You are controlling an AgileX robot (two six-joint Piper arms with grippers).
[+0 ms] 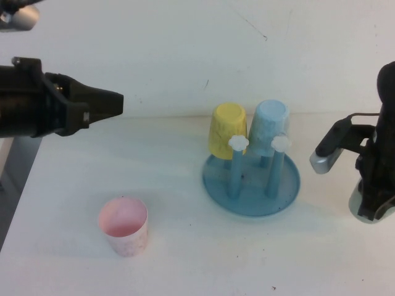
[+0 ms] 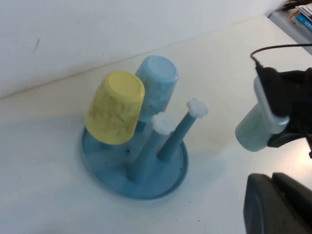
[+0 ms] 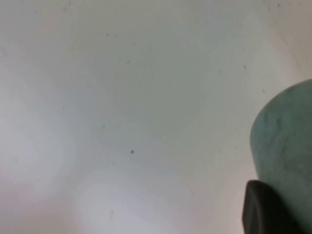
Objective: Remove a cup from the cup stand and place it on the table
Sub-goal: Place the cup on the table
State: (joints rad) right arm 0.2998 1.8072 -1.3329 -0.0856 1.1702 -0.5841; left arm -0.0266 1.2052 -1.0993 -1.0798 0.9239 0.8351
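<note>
Mint-green cup [image 2: 251,134] is sitting in the right gripper [image 1: 373,206], off to the right of the cup stand [image 1: 252,185] and clear of its rim. The left wrist view is showing the jaws clenched around the cup's wall, with the cup hanging low over the table [image 1: 185,259]. In the right wrist view the cup's speckled side [image 3: 285,146] is filling one edge, with one dark finger [image 3: 265,209] against it and bare tabletop beyond. Whether the base is already touching the table cannot be told.

Two pegs on the stand's near side are standing empty, white caps showing. A yellow cup [image 1: 228,130] and a light blue cup [image 1: 269,127] are resting upside down on the far pegs, touching each other. A pink cup [image 1: 124,226] is standing upright on the table, well to the left of the stand.

Left gripper [image 1: 114,103] is hovering well left of the stand, raised above the table, carrying nothing; jaw gap cannot be told.

Step in hand, by judgement: lift-off done, placement underway. Next move is calling for settling the cup squarely on the table right of the stand, then releasing and drawing the arm back without tipping it.
</note>
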